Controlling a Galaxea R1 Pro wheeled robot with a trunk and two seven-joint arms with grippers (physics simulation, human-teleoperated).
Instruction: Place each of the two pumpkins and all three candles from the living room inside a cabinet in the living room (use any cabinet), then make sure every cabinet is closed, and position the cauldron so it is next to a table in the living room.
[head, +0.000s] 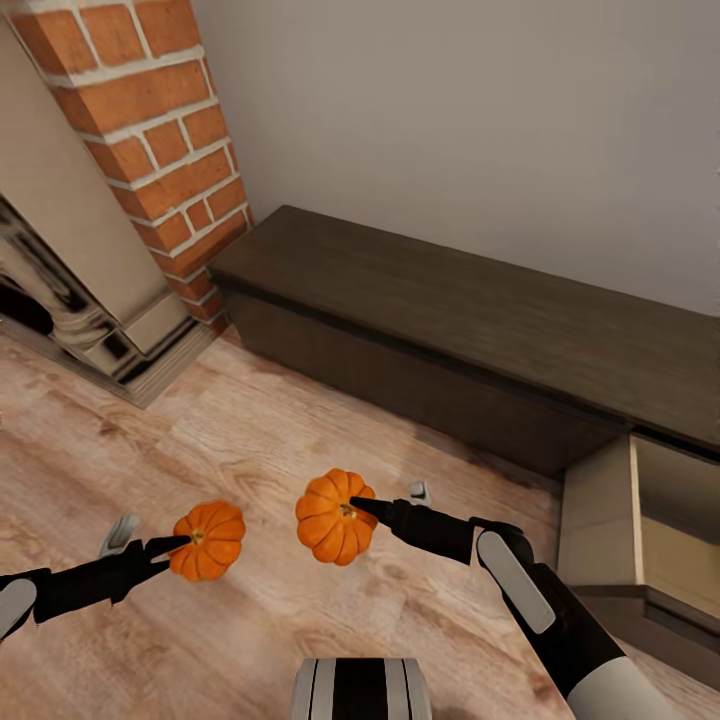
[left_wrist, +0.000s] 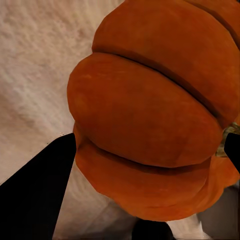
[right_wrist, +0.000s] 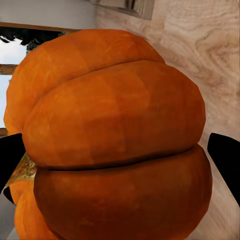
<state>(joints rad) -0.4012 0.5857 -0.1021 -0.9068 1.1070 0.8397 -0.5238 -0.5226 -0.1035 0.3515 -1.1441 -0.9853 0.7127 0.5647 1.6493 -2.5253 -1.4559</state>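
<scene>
head high; wrists near pumpkins (head: 337, 517)

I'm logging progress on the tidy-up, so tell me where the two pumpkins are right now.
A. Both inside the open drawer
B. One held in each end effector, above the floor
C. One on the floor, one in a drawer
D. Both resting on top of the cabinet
B: the left end effector grips one pumpkin and the right end effector grips the other pumpkin, both over the wooden floor in front of the cabinet.
</scene>
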